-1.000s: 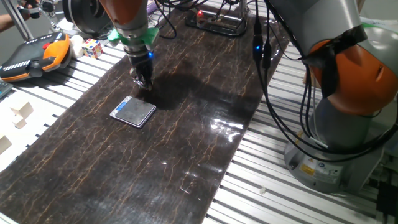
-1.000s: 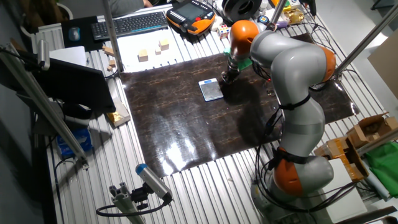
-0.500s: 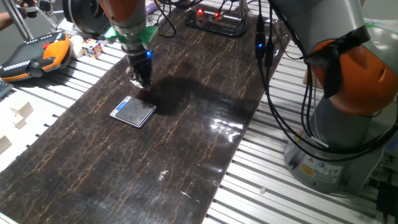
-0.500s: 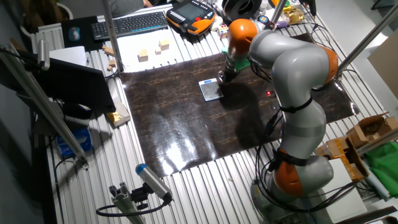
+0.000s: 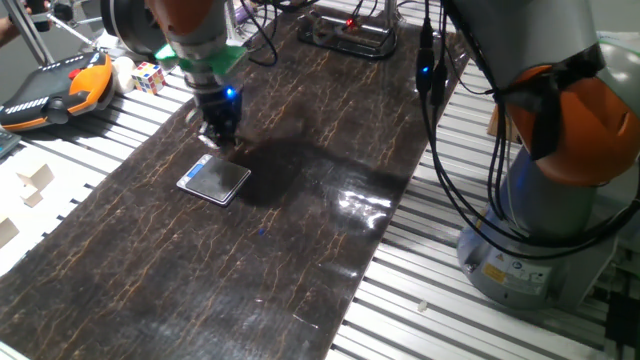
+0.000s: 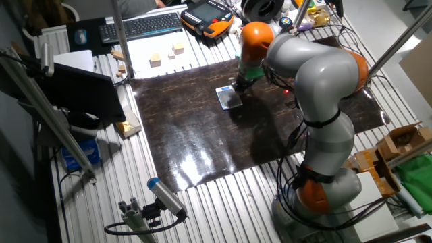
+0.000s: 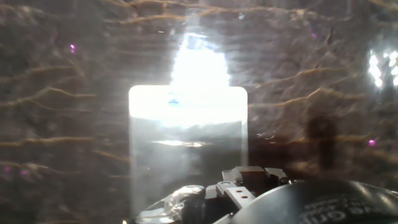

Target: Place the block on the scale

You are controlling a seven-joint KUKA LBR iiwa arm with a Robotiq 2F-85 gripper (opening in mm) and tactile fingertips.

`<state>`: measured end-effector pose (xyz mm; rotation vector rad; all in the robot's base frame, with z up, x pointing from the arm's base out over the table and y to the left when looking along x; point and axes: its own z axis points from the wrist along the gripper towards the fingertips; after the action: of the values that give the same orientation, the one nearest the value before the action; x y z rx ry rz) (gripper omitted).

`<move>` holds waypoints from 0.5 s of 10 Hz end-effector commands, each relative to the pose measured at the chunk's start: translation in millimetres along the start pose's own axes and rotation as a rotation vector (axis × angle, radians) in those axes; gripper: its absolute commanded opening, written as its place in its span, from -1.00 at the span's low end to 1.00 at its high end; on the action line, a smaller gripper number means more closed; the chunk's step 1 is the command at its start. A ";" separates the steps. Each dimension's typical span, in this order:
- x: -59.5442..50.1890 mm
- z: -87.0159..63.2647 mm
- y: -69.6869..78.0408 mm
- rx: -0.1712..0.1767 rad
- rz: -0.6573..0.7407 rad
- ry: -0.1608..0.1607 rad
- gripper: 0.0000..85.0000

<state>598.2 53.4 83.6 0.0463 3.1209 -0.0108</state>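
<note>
The gripper (image 5: 220, 137) hangs just past the far edge of the scale (image 5: 214, 180), so the plate lies toward the camera-side of the fingers in the one fixed view. In the hand view the scale (image 7: 186, 146) fills the middle, glaring white. The block itself can't be picked out anywhere, presumably tucked between the fingers, but honestly whether they're pinching it or spread is impossible to tell.

From my desk: 1 fixed view sits low and close at the mat's (image 5: 300, 230) end, looking along it; the other looks down from high and far. Both share the scale (image 5: 214, 179). The hand view looks straight down, near it.
</note>
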 end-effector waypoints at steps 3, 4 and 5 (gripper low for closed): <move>-2.3 7.8 19.6 -0.010 0.249 -0.034 -0.95; -3.4 12.9 19.4 -0.009 0.251 -0.039 -0.95; -4.0 15.2 19.3 -0.009 0.254 -0.041 -0.93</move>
<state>603.0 72.4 68.2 0.3055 3.0652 0.0114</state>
